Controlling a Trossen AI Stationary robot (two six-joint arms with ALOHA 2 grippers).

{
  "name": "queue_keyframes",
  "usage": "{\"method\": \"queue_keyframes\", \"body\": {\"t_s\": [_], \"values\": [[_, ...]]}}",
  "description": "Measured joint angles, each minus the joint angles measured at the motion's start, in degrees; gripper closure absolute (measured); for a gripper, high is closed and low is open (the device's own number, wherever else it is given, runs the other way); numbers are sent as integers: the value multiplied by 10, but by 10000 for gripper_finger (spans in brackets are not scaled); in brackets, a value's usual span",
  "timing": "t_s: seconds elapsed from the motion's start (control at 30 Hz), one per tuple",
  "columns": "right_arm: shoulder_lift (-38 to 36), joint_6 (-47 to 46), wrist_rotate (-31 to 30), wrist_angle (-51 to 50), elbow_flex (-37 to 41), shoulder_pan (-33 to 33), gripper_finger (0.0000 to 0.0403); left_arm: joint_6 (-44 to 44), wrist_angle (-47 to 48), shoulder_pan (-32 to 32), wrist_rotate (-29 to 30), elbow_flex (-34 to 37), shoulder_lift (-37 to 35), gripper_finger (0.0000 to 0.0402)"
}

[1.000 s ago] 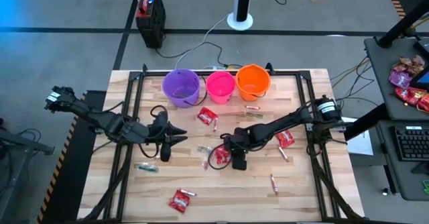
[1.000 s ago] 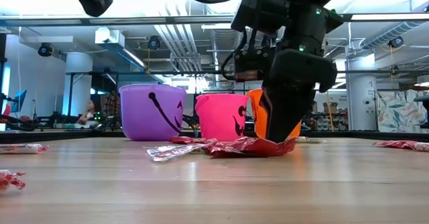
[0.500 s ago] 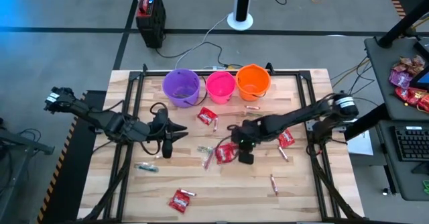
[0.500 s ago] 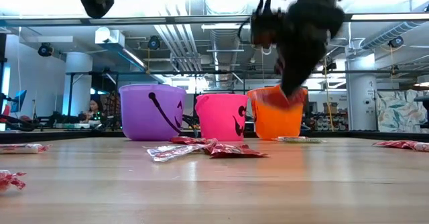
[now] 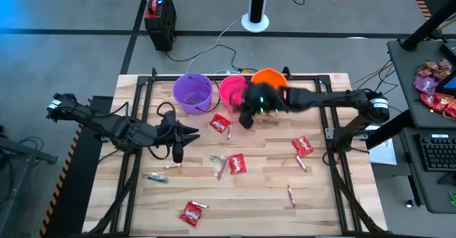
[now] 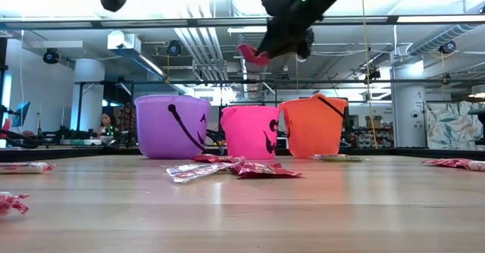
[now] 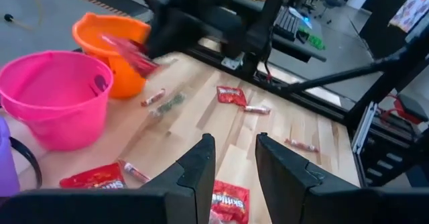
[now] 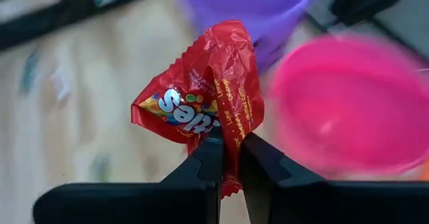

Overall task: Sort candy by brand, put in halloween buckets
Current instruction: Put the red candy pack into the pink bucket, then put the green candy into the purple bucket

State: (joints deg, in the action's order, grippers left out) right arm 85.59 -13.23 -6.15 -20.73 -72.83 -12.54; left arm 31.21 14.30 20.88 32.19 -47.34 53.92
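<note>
My right gripper (image 5: 246,115) is shut on a red squarish candy packet (image 8: 201,96) and hangs high over the near side of the pink bucket (image 5: 233,90). The low view shows that packet (image 6: 251,54) well above the bucket rims. The purple bucket (image 5: 192,92) and the orange bucket (image 5: 271,81) stand to either side at the far edge. More red packets (image 5: 236,163) and thin sticks (image 5: 291,194) lie flat on the table. My left gripper (image 5: 181,142) hovers open left of the middle; the left wrist view shows its fingers (image 7: 234,147) apart. My right gripper pinches the red packet between its two fingers (image 8: 208,163) by a crumpled edge (image 8: 230,138). The rest of the wrapper stands out beyond the fingertips. The packet is lifted clear of the table and buckets, at the lower end of the downward-slanting gripper (image 6: 284,26).
Loose candy is spread over the wooden table (image 5: 320,195): red packets near the buckets (image 5: 219,122), at the right (image 5: 303,147) and at the near edge (image 5: 191,211), and sticks by the orange bucket (image 5: 267,115) and at the left (image 5: 155,177). A black frame rims the table.
My right gripper has risen from the table's middle with a red packet and swung toward the far edge, up to the pink and orange buckets. Another red packet has stayed where the gripper was.
</note>
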Motion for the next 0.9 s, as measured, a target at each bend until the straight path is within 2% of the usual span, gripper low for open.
{"method": "queue_keyframes", "body": {"t_s": [0.17, 0.33, 0.63, 0.77, 0.9], "values": [[50, 17, -16, 0, -60, -69, 374, 0, 22, 0, 9, -23, 0, 310], [105, 14, -16, -19, -112, -109, 366, 17, 40, 0, 19, -30, 1, 310], [170, 22, -14, -114, -180, -128, 271, 56, 61, 0, 19, -29, 2, 310], [164, 33, -14, -132, -186, -129, 237, 76, 83, 0, 19, -29, 2, 310], [120, 33, 6, -182, -187, -127, 217, 104, 126, 0, 18, -28, 3, 310]]}}
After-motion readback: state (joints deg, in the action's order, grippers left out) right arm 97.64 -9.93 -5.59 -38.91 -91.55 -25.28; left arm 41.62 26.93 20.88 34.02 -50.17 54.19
